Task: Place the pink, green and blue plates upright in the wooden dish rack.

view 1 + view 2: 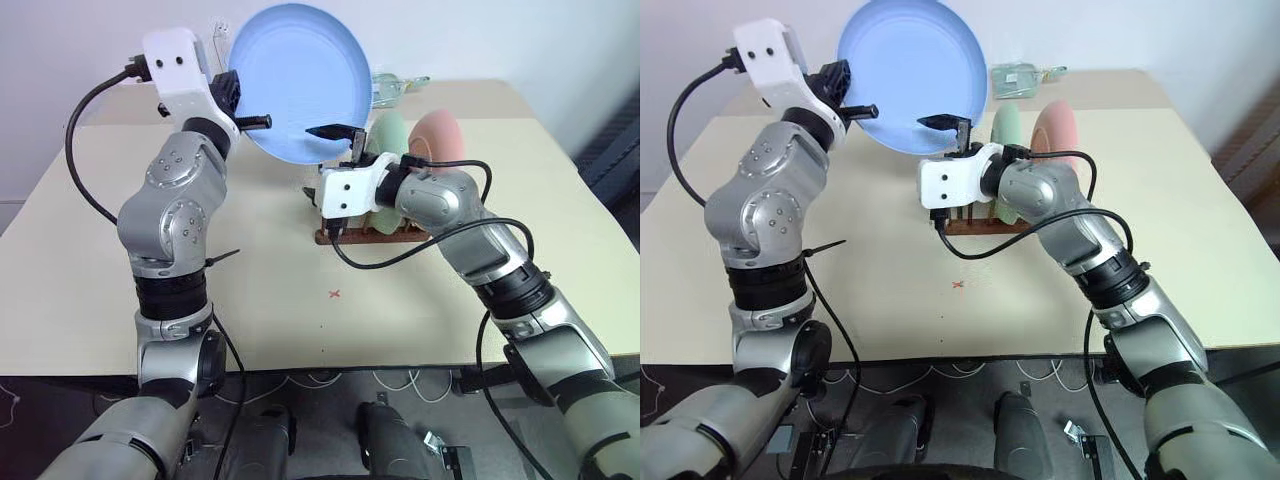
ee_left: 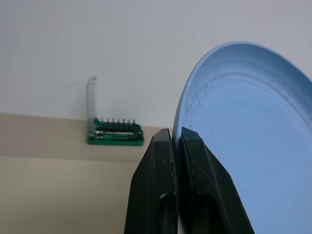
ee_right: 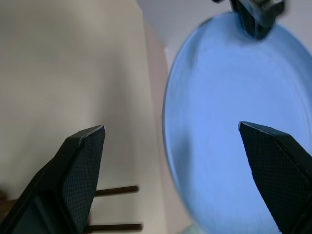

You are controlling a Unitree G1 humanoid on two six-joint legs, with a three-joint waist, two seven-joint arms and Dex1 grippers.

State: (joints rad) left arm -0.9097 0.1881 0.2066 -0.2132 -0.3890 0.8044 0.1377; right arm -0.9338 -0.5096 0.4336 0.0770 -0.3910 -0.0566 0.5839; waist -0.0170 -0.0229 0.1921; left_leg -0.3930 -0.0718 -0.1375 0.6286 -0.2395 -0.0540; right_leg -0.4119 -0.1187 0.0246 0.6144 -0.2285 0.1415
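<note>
My left gripper (image 1: pixel 246 108) is shut on the left rim of the light blue plate (image 1: pixel 300 80) and holds it high above the table, tilted nearly upright. In the left wrist view both fingers (image 2: pixel 163 161) pinch that rim. My right gripper (image 3: pixel 170 126) is open beside the plate's lower edge, its wide-spread fingers level with the rim and apart from it. Behind my right hand, the pale green plate (image 1: pixel 392 130) and the pink plate (image 1: pixel 440 135) stand upright in the dark wooden dish rack (image 1: pixel 372 236). The hand hides part of the rack.
The beige table (image 1: pixel 100 250) has bare room to the left of and in front of the rack. A small red cross (image 1: pixel 335 294) marks its middle. A green-based holder of metal bits (image 2: pixel 116 132) stands at the far edge by the wall.
</note>
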